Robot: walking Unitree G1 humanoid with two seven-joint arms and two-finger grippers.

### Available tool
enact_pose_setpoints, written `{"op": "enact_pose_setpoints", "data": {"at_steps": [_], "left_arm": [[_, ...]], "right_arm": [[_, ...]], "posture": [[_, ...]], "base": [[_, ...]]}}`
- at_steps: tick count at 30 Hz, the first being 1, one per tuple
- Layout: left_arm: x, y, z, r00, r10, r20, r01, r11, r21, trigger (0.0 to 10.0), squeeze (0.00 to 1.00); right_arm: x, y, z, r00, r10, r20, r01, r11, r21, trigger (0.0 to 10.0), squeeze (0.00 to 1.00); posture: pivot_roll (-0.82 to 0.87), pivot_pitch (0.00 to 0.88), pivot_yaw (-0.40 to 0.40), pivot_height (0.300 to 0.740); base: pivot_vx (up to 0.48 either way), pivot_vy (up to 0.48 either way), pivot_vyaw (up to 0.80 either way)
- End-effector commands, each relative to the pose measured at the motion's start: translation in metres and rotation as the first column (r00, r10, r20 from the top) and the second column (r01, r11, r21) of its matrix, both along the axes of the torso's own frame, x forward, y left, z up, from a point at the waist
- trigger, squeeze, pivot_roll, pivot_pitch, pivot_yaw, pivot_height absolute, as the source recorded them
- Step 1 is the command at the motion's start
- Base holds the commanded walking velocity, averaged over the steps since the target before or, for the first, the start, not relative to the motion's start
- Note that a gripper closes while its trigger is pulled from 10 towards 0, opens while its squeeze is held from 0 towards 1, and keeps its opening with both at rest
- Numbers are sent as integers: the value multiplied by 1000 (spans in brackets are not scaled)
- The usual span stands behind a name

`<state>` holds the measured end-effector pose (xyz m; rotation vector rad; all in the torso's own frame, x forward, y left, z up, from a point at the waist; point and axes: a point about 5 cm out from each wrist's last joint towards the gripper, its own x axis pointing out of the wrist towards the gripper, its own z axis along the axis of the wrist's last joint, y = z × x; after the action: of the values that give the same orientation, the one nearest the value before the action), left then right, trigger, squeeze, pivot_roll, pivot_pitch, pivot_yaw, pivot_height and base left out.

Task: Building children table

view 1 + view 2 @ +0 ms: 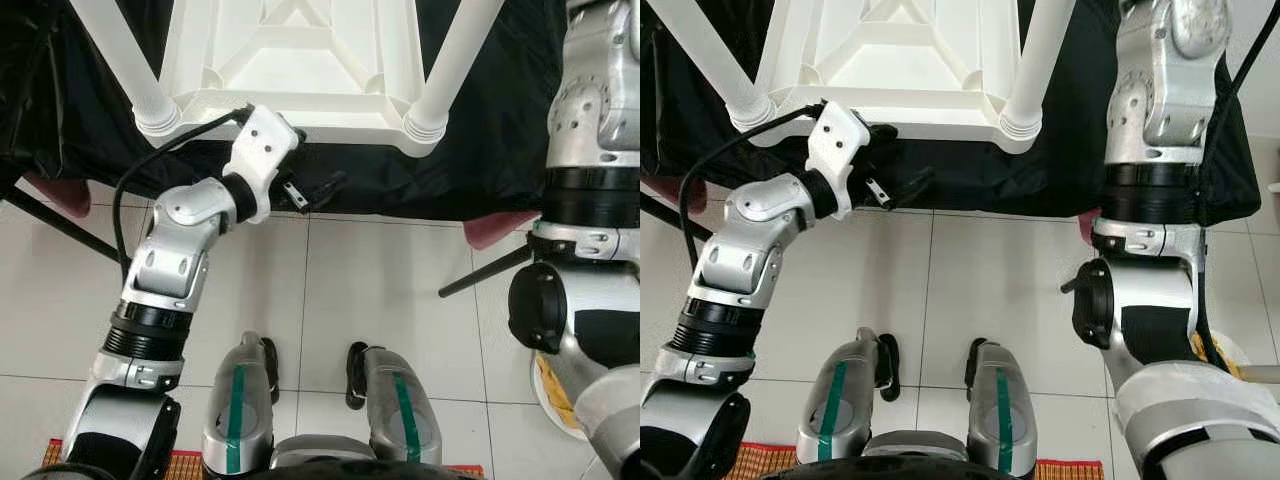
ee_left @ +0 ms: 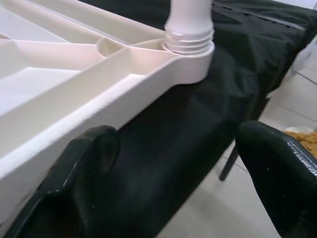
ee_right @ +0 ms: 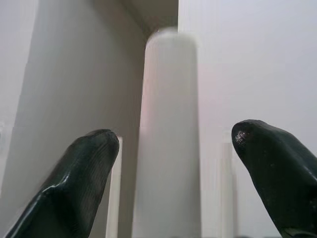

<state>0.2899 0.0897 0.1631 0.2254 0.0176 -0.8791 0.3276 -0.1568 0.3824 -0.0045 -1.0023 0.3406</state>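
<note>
One upturned white table (image 1: 290, 60) lies on black cloth (image 1: 480, 150), two legs (image 1: 455, 60) in head views. Left gripper (image 1: 315, 190) spread wide, empty, just under the table's near rim (wrist view adds the threaded leg socket (image 2: 189, 42)). Right gripper (image 3: 176, 163) wide apart, empty, one leg (image 3: 168, 134) beyond its fingertips.

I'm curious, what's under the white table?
The upside-down table lies on a black cloth. The cloth hides whatever holds it up; dark legs poke out onto the floor. The left claw is open by its edge.
</note>
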Motion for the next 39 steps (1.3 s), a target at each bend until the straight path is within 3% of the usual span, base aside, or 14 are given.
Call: {"op": "enact_pose_setpoints", "data": {"at_steps": [1, 2, 3, 4, 5, 6, 7, 17, 20, 30, 33, 36, 37, 39], "left_arm": [[-2, -1, -1, 1000, 8, -6, -8, 1000, 2, 10000, 0], [-3, -1, -1, 1000, 8, -5, -8, 1000, 5, 10000, 0], [-3, -1, -1, 1000, 8, -5, -8, 1000, 5, 10000, 0], [-3, -1, -1, 1000, 7, -5, -7, 1000, 5, 10000, 0], [-3, -1, -1, 1000, 7, -6, -7, 1000, 5, 10000, 0], [-4, -1, -2, 1000, 6, -6, -6, 1000, 6, 10000, 0], [-4, -2, -3, 1000, 1, -6, -1, 1000, 14, 10000, 0], [-5, -8, -8, 997, 8, -71, -8, 1000, -2, 10000, 0], [9, -6, -2, 990, 130, -59, -132, 991, -25, 10000, 0], [25, 4, 6, 965, 254, -60, -257, 965, -48, 10000, 0], [33, 11, 5, 937, 342, -67, -345, 938, -37, 10000, 0], [33, 11, 5, 937, 342, -67, -345, 938, -37, 10000, 0], [40, 17, 6, 902, 425, -77, -428, 903, -37, 10000, 0], [45, 23, 7, 870, 487, -80, -491, 870, -48, 10000, 0]], "right_arm": [[-2, -4, 6, 999, -4, 33, 3, 1000, 27, 10000, 0], [-2, -6, 8, 999, -6, 37, 4, 1000, 31, 6784, 0], [-2, -6, 8, 999, -6, 37, 4, 1000, 31, 6784, 0], [-2, -7, 9, 999, -8, 43, 7, 999, 34, 5804, 0], [-2, -7, 10, 999, -10, 46, 9, 999, 36, 3373, 0], [-2, -8, 10, 999, -12, 48, 10, 999, 37, 3373, 0], [-2, -9, 10, 999, -15, 50, 13, 999, 37, 157, 0], [1, -15, 8, 999, -25, 37, 23, 999, 44, 0, 0], [0, -16, 7, 999, -31, 34, 30, 998, 49, 0, 0], [-5, -27, 7, 996, -74, 44, 69, 992, 105, 0, 0], [-7, -32, 7, 995, -90, 46, 84, 989, 123, 0, 0], [-7, -32, 7, 995, -90, 46, 84, 989, 123, 0, 0], [-9, -34, 7, 994, -99, 48, 92, 987, 130, 0, 0], [-12, -37, 7, 993, -108, 51, 100, 986, 135, 0, 0]], "posture": [[22, 68, 0, 740], [23, 67, 0, 740], [23, 67, 0, 740], [22, 66, -1, 740], [23, 65, -1, 740], [23, 65, -1, 740], [20, 66, 0, 740], [16, 74, 4, 740], [11, 82, 7, 740], [6, 89, 19, 740], [1, 94, 27, 740], [1, 94, 27, 740], [-4, 97, 34, 740], [-6, 99, 38, 740]], "base": [[0, 0, 0], [0, 0, 0], [0, 0, 0], [0, 0, 0], [0, 0, 0], [0, 0, 0], [0, 0, 0], [0, 0, 0], [0, 0, 0], [0, 0, 0], [0, 0, 0], [0, 0, 0], [0, 0, 0], [0, 0, 0]]}}
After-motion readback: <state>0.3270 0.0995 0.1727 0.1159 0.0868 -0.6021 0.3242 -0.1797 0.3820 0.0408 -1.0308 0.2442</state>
